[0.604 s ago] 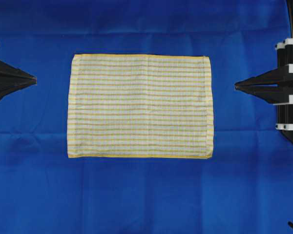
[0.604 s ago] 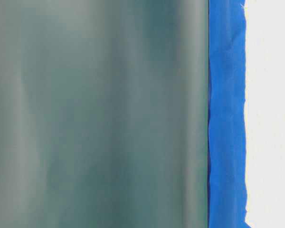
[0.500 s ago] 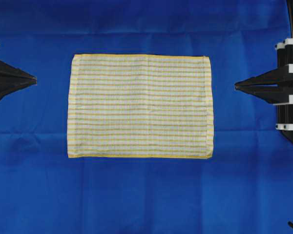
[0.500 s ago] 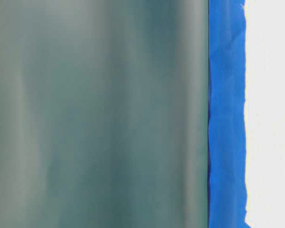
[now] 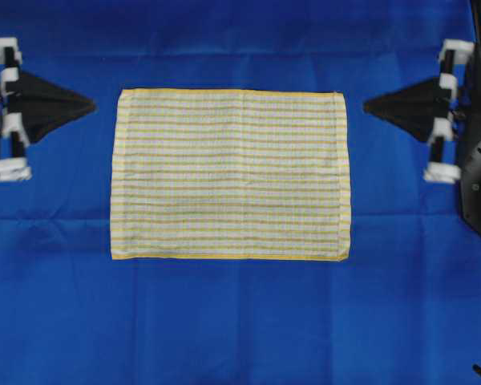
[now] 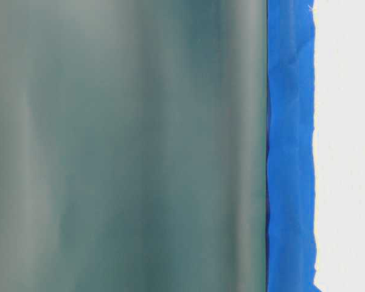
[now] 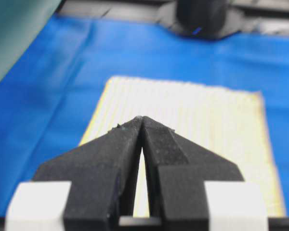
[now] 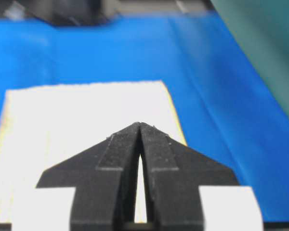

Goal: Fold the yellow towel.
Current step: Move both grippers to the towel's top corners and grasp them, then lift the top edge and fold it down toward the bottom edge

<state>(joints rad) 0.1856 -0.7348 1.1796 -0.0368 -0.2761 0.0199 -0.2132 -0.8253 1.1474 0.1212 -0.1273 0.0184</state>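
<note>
**Inspector A:** The yellow towel [image 5: 231, 174] lies flat and fully spread on the blue cloth [image 5: 240, 321] that covers the tabletop, with no fold in it. Its long axis runs left to right in the overhead view, straight between the two arms.

**Inspector B:** And the pincers?

**Inspector A:** The left pincer [image 5: 90, 104] points at the towel's left short edge, near its far corner, just beside it but not touching. The right pincer [image 5: 367, 105] mirrors it at the right short edge. Neither is clearly nearer; the gaps look about equal (the right perhaps a shade smaller). Both are clenched, tips together, and hold nothing.

**Inspector B:** Do the wrist views confirm that?

**Inspector A:** They do. In the left wrist view the left pincer [image 7: 142, 119] shows its jaws meeting at the tip, with the towel [image 7: 197, 120] spread beyond it. The right wrist view gives the same of the right pincer [image 8: 139, 124], the towel [image 8: 82, 115] ahead of it and washed out almost white. The stripes read only from overhead.

**Inspector B:** The table-level view?

**Inspector A:** Of little use: a blurred grey-green surface [image 6: 128, 146] fills most of it, with a strip of the blue cloth [image 6: 290, 146] at the side. The towel shows only at the right edge, washed out almost white; no arm.

**Inspector B:** Judgement?

**Inspector A:** Folding has not begun. Both pincers would need to open before taking the far corners.
</note>
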